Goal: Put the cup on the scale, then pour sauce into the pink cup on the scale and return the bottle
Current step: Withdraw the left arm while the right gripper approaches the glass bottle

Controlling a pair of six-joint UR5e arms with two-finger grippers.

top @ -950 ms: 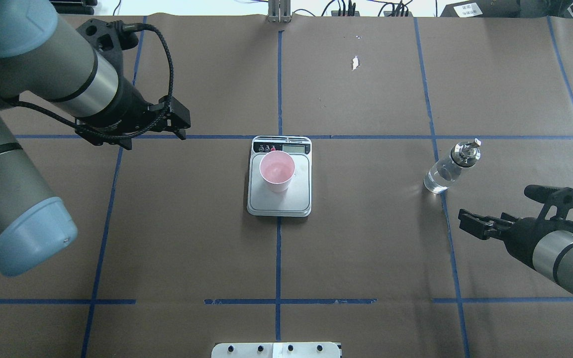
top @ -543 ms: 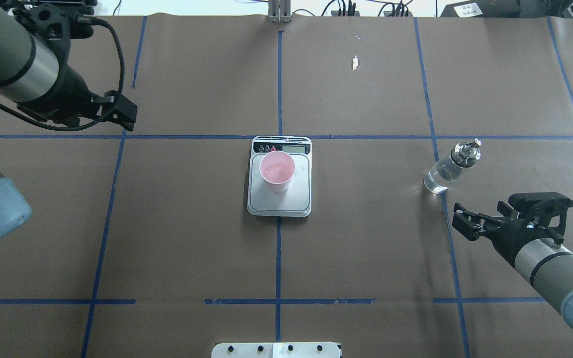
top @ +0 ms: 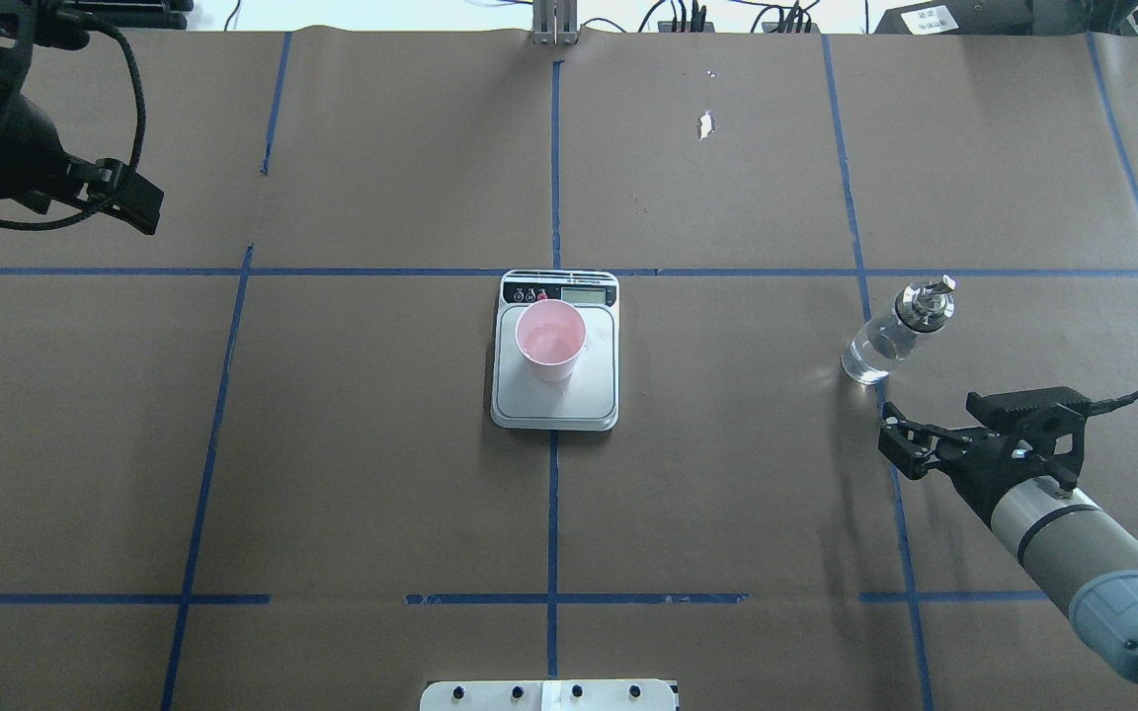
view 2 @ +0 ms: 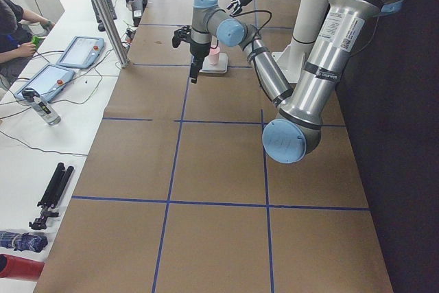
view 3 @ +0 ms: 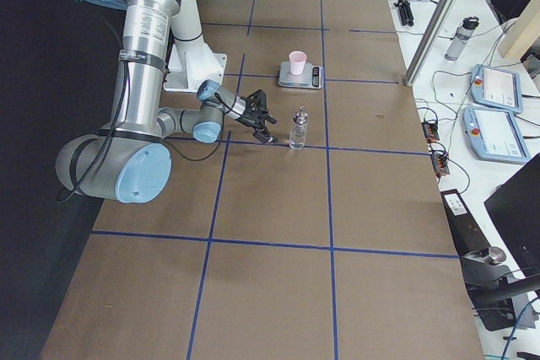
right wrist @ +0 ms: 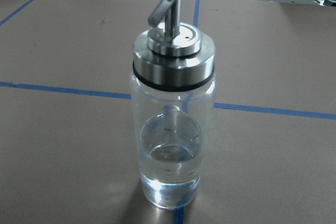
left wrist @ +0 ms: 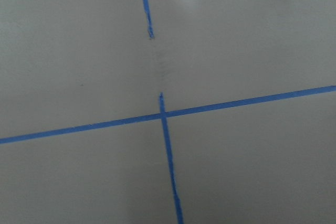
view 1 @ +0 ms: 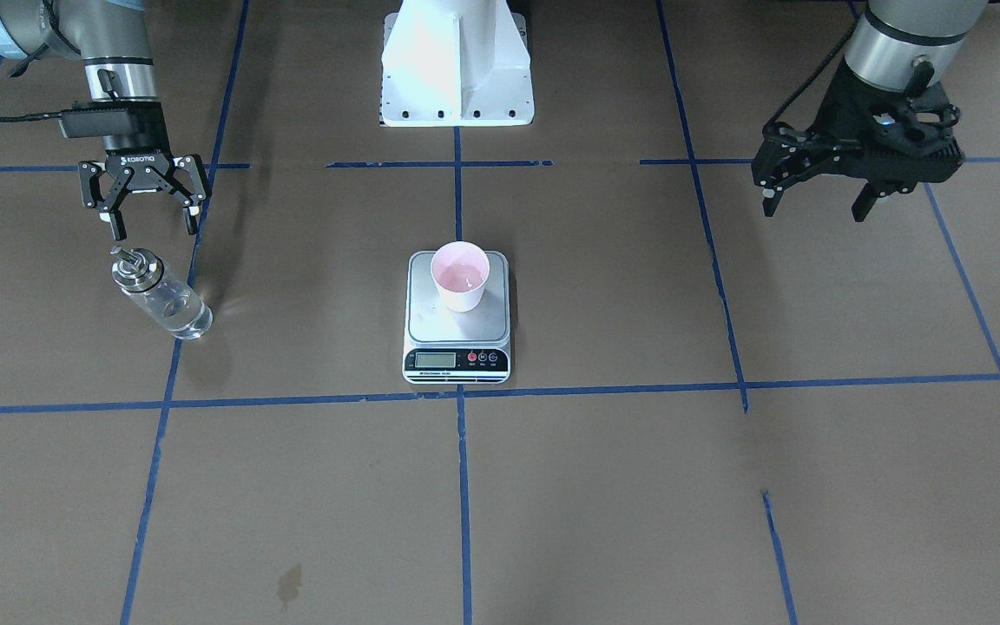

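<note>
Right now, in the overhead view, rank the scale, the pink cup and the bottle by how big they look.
1. scale: clearly the largest.
2 and 3. cup and bottle: too close to rank. The bottle looks longer but slimmer, the cup wider.

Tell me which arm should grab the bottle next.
Right. The right gripper is open close by the bottle, its wrist camera facing it; the left gripper is far off, on the other side of the cup on the scale.
</note>
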